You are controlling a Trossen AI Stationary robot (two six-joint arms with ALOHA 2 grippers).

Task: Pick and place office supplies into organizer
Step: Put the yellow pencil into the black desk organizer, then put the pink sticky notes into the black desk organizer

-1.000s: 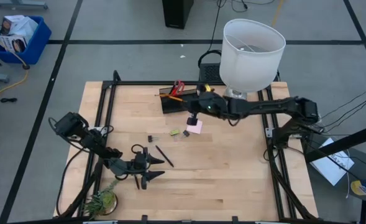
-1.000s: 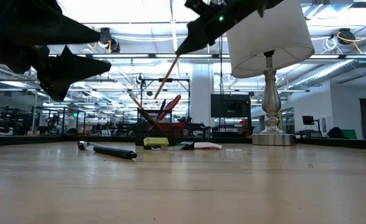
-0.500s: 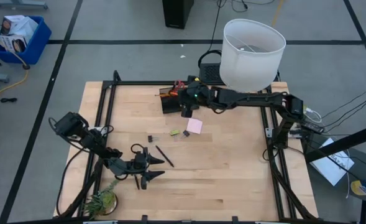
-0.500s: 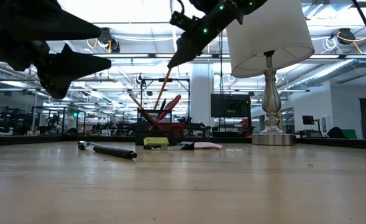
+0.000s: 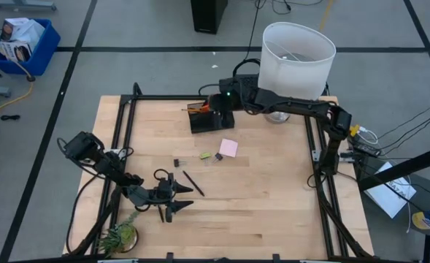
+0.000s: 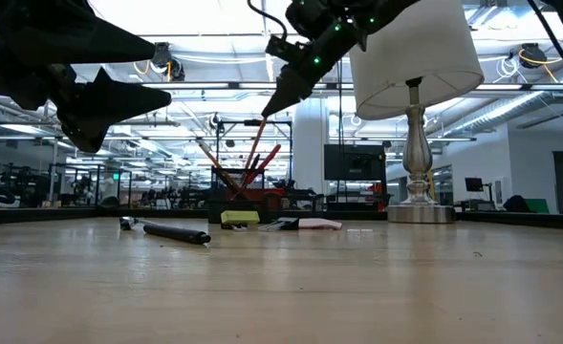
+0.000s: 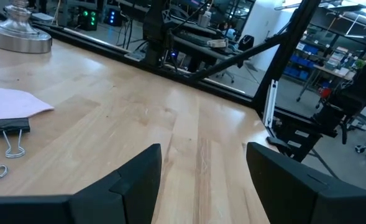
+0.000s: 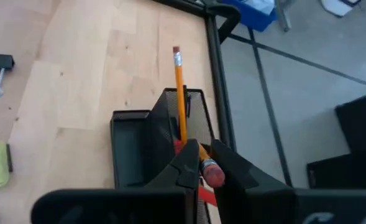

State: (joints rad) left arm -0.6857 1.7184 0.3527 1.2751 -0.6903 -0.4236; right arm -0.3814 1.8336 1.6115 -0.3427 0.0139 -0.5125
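My right gripper [image 5: 219, 103] hovers over the black organizer [image 5: 211, 120] at the table's far side, shut on an orange pencil [image 8: 179, 93]. Pencils and red scissors [image 6: 265, 159] stand in the organizer. A black pen [image 5: 193, 183], a yellow-green binder clip, a pink sticky-note pad [image 5: 228, 147] and small black clips [image 5: 177, 161] lie on the wood. My left gripper [image 5: 179, 198] stands open at the near left, level, with nothing between its fingers [image 7: 139, 180]. My right gripper pinches the pencil between its two fingertips [image 8: 189, 158], near its eraser end; the fingers hide the exact spot [image 8: 183, 138]. The fingers slant down from the table's right. The pencil [image 6: 258, 143] runs on past them, sharpened end [image 8: 176, 52] lowest, over the organizer.
A white-shaded lamp [image 5: 296, 57] on a silver base [image 6: 417, 212] stands right beside the organizer, under my right arm. A small green plant [image 5: 120, 235] sits at the near left corner. A black frame [image 5: 127, 124] edges the table. Bare wood lies at the near right.
My right gripper has carried the pencil from above the pink pad toward the table's far edge and left, until it is over the organizer. The gripper has tipped further down and the pencil now hangs steeper. It stays shut.
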